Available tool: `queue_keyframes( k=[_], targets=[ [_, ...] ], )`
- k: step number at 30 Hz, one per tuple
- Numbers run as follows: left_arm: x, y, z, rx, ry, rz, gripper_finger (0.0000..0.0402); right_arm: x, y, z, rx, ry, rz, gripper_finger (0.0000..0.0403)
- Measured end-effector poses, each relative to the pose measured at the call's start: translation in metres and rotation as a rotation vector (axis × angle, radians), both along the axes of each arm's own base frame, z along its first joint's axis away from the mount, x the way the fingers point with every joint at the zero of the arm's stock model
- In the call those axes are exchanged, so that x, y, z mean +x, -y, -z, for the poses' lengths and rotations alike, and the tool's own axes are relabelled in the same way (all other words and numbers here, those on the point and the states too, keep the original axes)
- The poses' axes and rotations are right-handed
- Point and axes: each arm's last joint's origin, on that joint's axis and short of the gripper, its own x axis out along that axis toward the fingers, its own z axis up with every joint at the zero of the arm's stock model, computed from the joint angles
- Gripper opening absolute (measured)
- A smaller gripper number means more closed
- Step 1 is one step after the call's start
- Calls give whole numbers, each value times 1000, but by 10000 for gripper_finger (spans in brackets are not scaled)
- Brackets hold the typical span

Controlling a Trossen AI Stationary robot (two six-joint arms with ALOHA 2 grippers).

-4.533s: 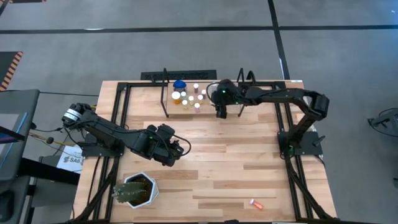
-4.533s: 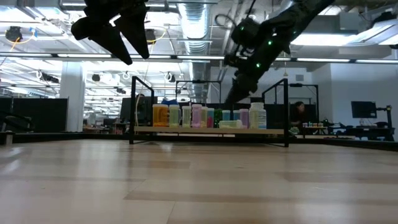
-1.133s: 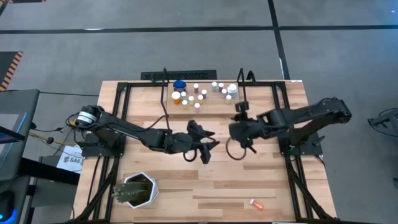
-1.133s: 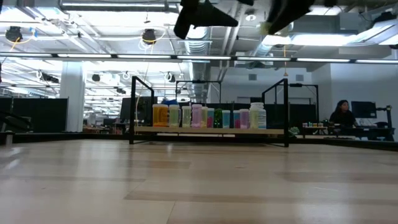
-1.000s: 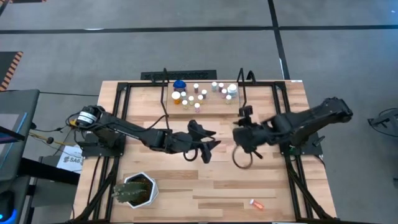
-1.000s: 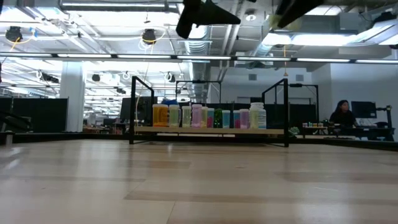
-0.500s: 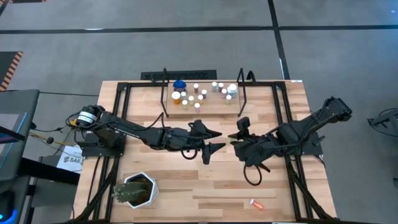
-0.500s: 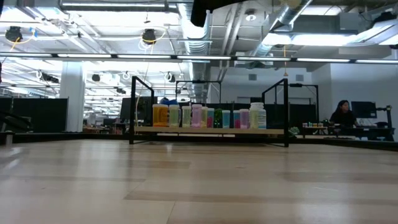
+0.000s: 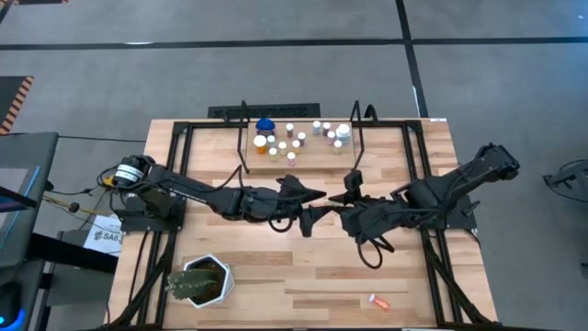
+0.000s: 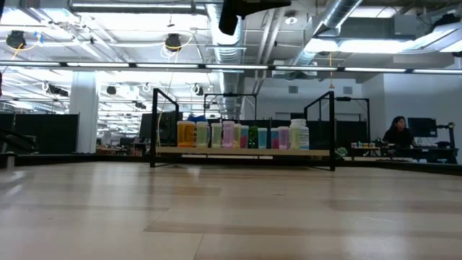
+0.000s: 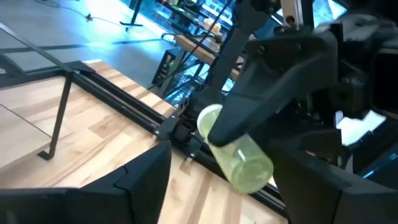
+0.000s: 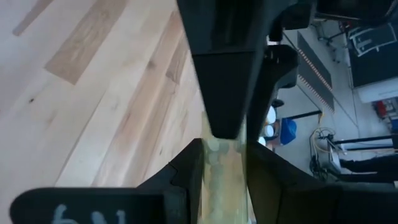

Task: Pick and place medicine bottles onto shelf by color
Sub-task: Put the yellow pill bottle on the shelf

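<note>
- left gripper (image 9: pixel 312 206) sits mid-table, fingers spread apart, facing the other arm head-on
- yellow-green bottle (image 11: pixel 237 154) hangs just in front of it, long axis tilted across the gap
- right gripper (image 9: pixel 347 198) is clamped on that bottle
- shelf (image 9: pixel 317 158) lies behind both, looks closest for either arm

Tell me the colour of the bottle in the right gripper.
Pale yellow-green bottle, best seen in the left wrist view.

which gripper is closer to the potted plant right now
Left. The left gripper hangs over the table's middle, up and right of the potted plant. The right gripper, shut on a pale green bottle, sits just beyond it, farther from the plant.
</note>
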Motion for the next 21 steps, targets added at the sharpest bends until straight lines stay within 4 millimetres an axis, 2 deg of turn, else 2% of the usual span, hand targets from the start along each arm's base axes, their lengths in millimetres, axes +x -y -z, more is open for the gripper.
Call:
queue_keyframes(
  k=[12,17,21],
  targets=[
    [1,-6,-1,-45,11,6,121,3,7,1,-3,-6,26,118],
    [1,-5,0,-54,8,18,88,2,7,1,-4,-8,25,118],
    [1,-6,0,-50,7,16,80,2,7,1,-4,-8,25,128]
  ],
)
